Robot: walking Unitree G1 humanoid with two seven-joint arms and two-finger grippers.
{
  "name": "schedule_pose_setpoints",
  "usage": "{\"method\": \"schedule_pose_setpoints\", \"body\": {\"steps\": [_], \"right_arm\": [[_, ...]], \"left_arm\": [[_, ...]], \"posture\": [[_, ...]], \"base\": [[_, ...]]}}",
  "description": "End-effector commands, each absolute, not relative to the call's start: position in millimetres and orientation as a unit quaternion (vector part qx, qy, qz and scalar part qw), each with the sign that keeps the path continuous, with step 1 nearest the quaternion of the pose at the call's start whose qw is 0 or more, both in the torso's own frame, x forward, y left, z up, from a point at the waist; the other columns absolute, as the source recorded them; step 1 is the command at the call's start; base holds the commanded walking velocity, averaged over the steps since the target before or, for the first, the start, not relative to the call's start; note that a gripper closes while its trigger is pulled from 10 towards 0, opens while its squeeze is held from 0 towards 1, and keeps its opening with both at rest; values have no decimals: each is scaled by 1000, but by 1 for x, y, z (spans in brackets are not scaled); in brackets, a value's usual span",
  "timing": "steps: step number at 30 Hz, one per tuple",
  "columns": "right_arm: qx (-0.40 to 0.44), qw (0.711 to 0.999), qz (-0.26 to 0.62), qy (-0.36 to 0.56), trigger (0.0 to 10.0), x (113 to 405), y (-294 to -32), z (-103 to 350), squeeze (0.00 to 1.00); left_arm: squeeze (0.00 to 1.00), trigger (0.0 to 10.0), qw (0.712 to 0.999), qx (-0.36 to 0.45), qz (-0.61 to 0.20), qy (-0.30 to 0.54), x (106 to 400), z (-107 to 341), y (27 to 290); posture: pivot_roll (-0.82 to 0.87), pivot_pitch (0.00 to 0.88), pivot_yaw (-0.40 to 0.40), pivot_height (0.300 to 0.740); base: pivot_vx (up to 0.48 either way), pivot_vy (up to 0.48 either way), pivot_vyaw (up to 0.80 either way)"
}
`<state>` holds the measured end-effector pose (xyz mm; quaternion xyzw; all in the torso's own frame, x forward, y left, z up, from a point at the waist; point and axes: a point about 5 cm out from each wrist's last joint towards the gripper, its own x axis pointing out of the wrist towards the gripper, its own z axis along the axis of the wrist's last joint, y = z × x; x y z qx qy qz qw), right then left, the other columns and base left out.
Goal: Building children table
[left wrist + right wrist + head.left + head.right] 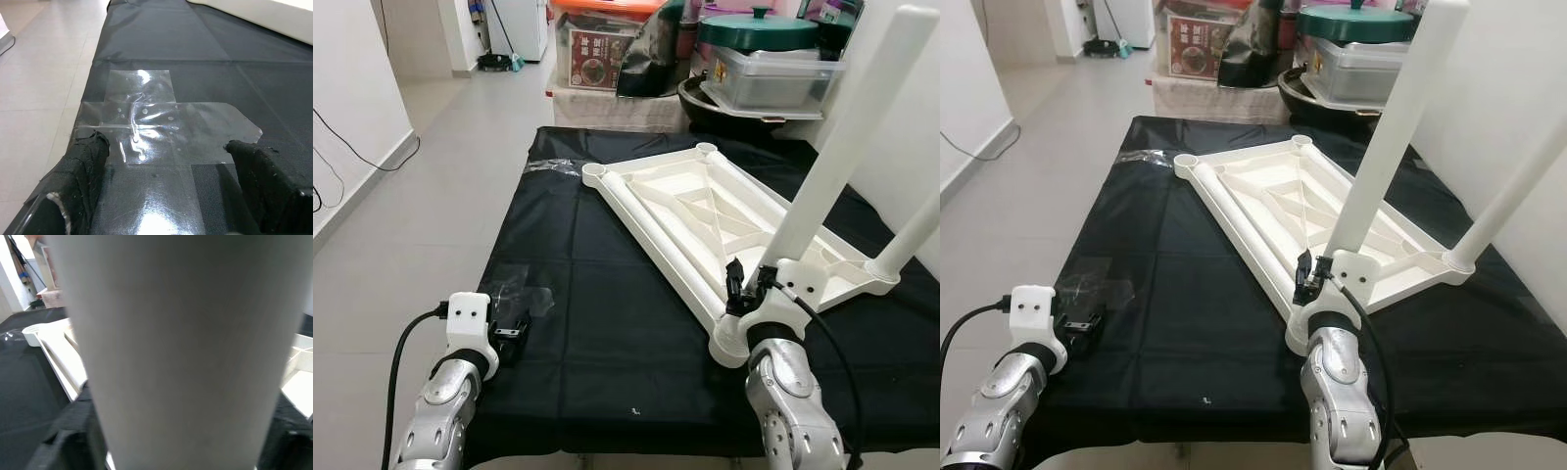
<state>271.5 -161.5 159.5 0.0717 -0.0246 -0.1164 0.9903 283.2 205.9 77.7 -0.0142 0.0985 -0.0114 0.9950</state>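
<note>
Tabletop (705,211) is laid upside down on the black-covered desk (587,294), with one leg (911,230) seated in its near right corner. A second leg (1386,137) is gripped upright by the right jaws (1317,274) over the near left corner socket. Left jaws (166,161) are parted above clear tape (156,122) near the desk's left edge. Boxes (597,54) and a lidded tub (769,69) are stacked beyond.

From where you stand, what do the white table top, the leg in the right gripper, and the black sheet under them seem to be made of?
Table top: likely moulded plastic, matte white, with ribs underneath. Leg in the right gripper: probably the same plastic, a smooth tapered tube. Black sheet: thin, faintly glossy, with fold creases; plastic film or coated cloth, cannot tell which.
</note>
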Motion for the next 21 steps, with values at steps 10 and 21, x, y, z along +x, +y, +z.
{"method": "schedule_pose_setpoints", "body": {"steps": [10, 21], "right_arm": [[91, 989, -44, -109, 10000, 271, -161, 194, 1000], [29, 987, 141, -74, 10000, 277, -173, 190, 1000]], "left_arm": [[0, 10000, 994, -5, -17, 105, 286, 75, 206], [0, 10000, 994, -6, -23, 104, 288, 76, 203]], "posture": [[95, 0, -54, 740], [90, 0, -51, 740]], "base": [[0, 0, 0], [0, 0, 0]]}}
